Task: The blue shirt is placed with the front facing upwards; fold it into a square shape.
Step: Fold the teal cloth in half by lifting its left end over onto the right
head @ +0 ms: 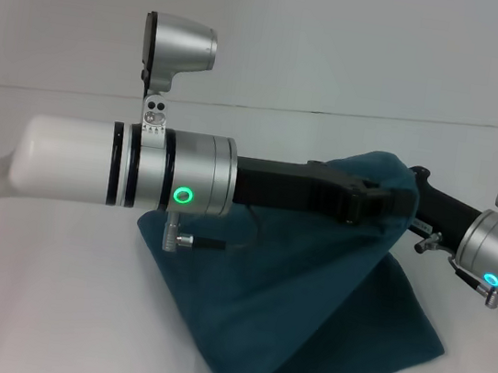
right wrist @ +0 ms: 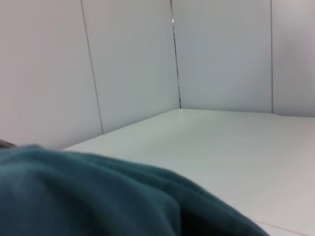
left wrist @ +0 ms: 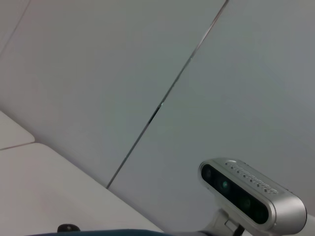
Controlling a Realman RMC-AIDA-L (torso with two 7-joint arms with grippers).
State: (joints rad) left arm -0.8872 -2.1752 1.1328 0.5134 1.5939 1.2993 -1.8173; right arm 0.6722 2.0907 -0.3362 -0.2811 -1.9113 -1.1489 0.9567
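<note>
Left arm (head: pixel 121 173) filled the foreground, reaching flat across from the left, its hand (head: pixel 372 202) buried in a raised fold of the shirt (head: pixel 305 315); whether it was pinching cloth, I couldn't tell. From the right, the right hand (head: pixel 421 215) came in low to the same peak, its grip also hidden. Below, the shirt draped down onto the tabletop (head: pixel 46 307), centre-right. Risk, as I read it: an uneven lift could slip one corner free and skew the fold.
</note>
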